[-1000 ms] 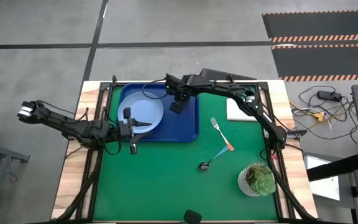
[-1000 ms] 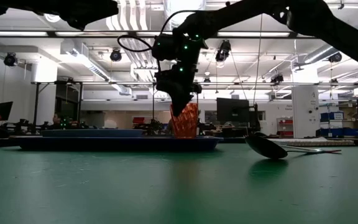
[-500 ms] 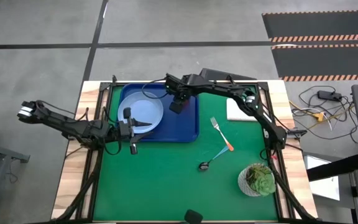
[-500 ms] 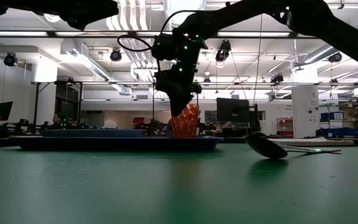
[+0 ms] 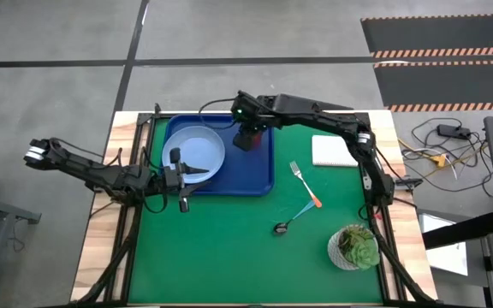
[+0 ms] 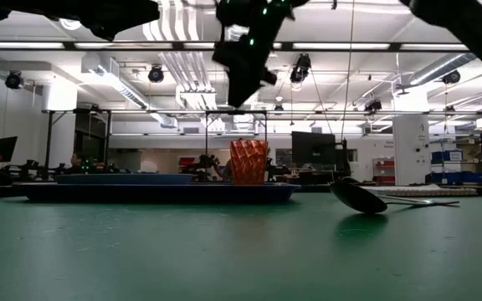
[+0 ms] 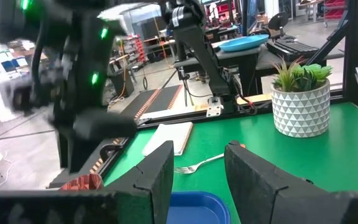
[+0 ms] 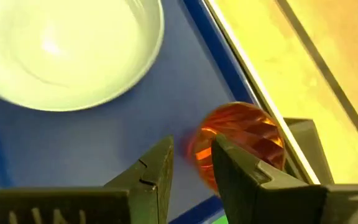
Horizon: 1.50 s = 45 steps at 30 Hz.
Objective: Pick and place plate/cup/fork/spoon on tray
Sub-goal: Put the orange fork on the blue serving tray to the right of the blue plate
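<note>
Hovering open-fingered, right tool (image 8: pixel 189 163) above cup (image 8: pixel 239 141) on unlabelled tray (image 8: pixel 73 143).

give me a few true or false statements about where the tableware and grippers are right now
1. The cup stands upright on the tray. True.
2. The right gripper grips the cup. False: it hangs above the cup, clear of it.
3. The plate lies on the tray. True.
4. The fork is on the tray. False: it lies on the green table, as does the spoon.
5. The left gripper holds the spoon. False: it is open and empty at the tray's edge.
</note>
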Available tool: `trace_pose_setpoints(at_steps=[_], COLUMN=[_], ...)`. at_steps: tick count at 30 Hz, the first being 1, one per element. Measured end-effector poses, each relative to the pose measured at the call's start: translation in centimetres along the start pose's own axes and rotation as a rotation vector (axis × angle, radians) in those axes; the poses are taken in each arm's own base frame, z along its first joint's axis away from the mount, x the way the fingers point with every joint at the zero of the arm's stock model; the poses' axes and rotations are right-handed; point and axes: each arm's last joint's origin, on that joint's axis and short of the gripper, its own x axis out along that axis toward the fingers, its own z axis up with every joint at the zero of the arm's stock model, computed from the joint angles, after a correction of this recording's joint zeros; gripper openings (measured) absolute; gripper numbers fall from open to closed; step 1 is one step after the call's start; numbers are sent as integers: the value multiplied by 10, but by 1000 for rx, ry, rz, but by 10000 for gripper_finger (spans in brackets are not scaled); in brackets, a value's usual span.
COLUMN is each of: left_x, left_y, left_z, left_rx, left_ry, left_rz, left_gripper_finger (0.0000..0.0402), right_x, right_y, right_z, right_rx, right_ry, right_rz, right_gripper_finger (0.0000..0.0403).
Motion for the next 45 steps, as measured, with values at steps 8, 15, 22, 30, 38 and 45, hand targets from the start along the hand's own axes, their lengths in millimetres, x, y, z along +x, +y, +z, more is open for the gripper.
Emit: trace_pose_setpoints(at_steps=[8,15,22,30,38,45], left_x=[0,0,0,1,0,0], left_y=[0,0,0,-1,0,0], left_z=[0,0,0,-1,0,0], left_rx=[0,-1,-1,-2,-4,-4], left_ry=[0,0,0,3,-1,-2], left_rz=[0,0,-1,-2,-1,-1], left_gripper_finger=[123,123,123,123,123,123], right_x=[-57,-83,-81,-56,-27,-6], right_y=[45,86,132,156,129,85], right_z=[-10,-36,-65,-118,-167,-197], right_rx=[-87,-119,-171,-244,-70,153], right_ry=[-71,-69,-46,194,441,524], right_rz=[77,148,208,164,8,-102], right_gripper_finger=[88,89,91,91,91,91])
